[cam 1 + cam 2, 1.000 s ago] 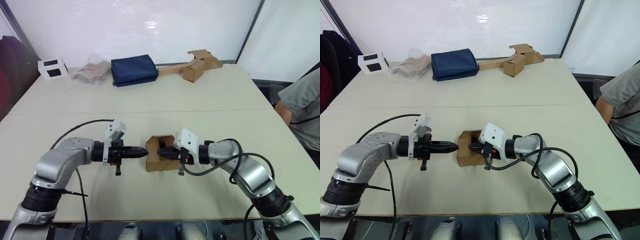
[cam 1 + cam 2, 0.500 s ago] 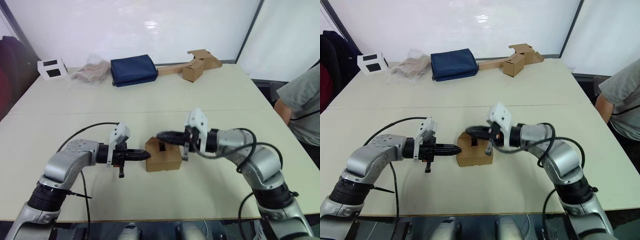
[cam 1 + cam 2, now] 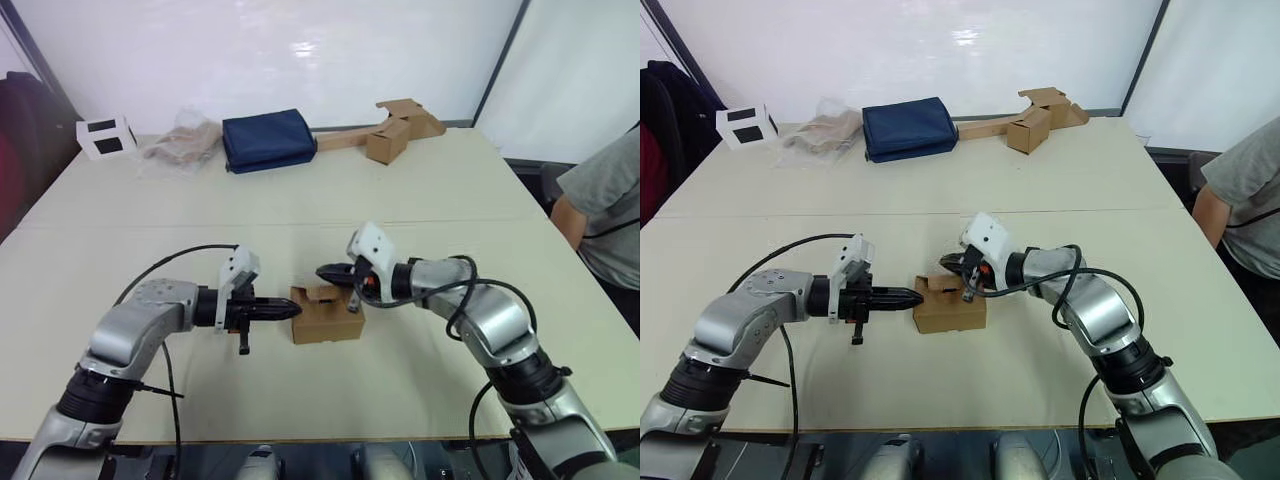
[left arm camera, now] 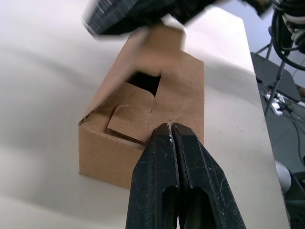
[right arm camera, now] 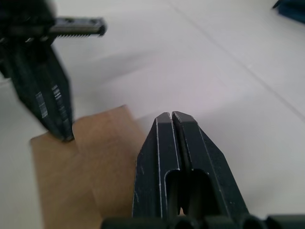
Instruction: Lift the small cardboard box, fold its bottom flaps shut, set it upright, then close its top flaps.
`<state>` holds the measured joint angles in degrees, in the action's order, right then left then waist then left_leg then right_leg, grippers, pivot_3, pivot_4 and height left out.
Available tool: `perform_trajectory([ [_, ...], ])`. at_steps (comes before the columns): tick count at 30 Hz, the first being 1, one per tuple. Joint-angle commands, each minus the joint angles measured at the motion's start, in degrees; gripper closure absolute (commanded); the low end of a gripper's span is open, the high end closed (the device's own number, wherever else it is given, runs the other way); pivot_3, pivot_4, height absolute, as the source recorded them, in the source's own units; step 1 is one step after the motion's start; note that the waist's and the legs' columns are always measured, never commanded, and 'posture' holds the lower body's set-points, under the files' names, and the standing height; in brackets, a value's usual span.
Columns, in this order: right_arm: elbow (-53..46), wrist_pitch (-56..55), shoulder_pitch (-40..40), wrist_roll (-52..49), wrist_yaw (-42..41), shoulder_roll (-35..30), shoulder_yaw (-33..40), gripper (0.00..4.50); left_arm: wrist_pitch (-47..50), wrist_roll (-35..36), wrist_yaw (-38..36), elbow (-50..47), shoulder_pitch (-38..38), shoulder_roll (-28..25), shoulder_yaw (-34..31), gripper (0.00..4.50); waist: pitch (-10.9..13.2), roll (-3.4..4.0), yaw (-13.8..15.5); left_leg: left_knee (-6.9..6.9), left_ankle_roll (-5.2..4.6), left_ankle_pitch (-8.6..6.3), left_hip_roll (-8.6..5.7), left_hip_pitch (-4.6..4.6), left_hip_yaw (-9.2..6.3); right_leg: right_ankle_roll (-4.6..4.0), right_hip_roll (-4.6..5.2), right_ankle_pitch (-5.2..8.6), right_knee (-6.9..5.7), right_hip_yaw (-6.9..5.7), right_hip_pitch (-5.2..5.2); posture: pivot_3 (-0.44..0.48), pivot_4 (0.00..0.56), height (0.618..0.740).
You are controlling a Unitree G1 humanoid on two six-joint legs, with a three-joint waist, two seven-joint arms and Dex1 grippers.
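The small cardboard box stands on the table between my two grippers. Its top flaps lie partly folded in, and a dark gap remains between them. My left gripper is shut, its tips pressed against the box's upper left edge. My right gripper is shut too, over the box's far top edge, where it is still moving at a raised flap. Nothing is held between the fingers of either gripper.
Along the table's far edge lie a white box with black squares, a crumpled plastic bag, a navy blue bag and a strip of joined cardboard pieces. A person sits at the right side.
The box was upright with my right gripper inside it and still stands upright. That gripper rose out, then came down onto the far top flap. The left gripper moved down slightly, then held still.
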<state>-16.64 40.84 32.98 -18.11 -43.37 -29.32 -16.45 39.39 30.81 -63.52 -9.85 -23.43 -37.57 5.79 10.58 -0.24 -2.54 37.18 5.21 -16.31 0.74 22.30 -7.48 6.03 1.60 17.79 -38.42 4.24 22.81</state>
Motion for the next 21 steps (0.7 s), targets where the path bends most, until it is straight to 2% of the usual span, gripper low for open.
perform_trajectory([
  [1, -4.50, 0.52, -1.46, -0.39, -0.72, -0.95, 0.21, 4.50, 0.21, 0.36, 1.03, -0.78, 0.89, -0.15, -1.01, 4.47, 0.00, 0.00, 0.00, 0.00, 0.00, 0.00, 0.00, 0.00, -0.01, 0.00, 0.00, 0.00, 0.00, 0.00, 0.00, 0.000, 0.150, 0.740],
  [9, -5.59, 0.93, -2.94, 0.18, 0.01, -0.83, 0.38, 4.50, 1.17, 3.42, 3.52, 0.65, -2.44, 2.02, -3.91, 4.47, 0.00, 0.00, 0.07, 0.00, 0.00, 0.00, 0.00, 0.00, 0.00, 0.00, -0.01, 0.00, 0.00, 0.00, 0.01, 0.000, 0.150, 0.740],
  [14, -5.42, 0.66, -2.75, 0.34, 0.60, -0.64, 0.66, 4.50, -1.30, 0.98, 5.38, 4.28, -4.93, 5.26, -2.63, 4.47, 0.00, 0.00, 0.00, 0.00, 0.00, 0.00, -0.01, 0.00, 0.00, 0.00, 0.00, 0.00, 0.03, 0.00, -0.01, 0.000, 0.150, 0.740],
  [21, -7.10, -1.98, -3.81, -0.80, 0.74, -0.60, 2.87, 4.50, -5.19, -2.64, 4.88, 8.56, -6.11, 6.92, -0.64, 4.47, 0.00, 0.00, 0.07, -0.01, 0.00, 0.00, 0.00, 0.01, 0.00, 0.00, -0.01, 0.00, 0.03, 0.00, 0.02, 0.000, 0.150, 0.740],
])
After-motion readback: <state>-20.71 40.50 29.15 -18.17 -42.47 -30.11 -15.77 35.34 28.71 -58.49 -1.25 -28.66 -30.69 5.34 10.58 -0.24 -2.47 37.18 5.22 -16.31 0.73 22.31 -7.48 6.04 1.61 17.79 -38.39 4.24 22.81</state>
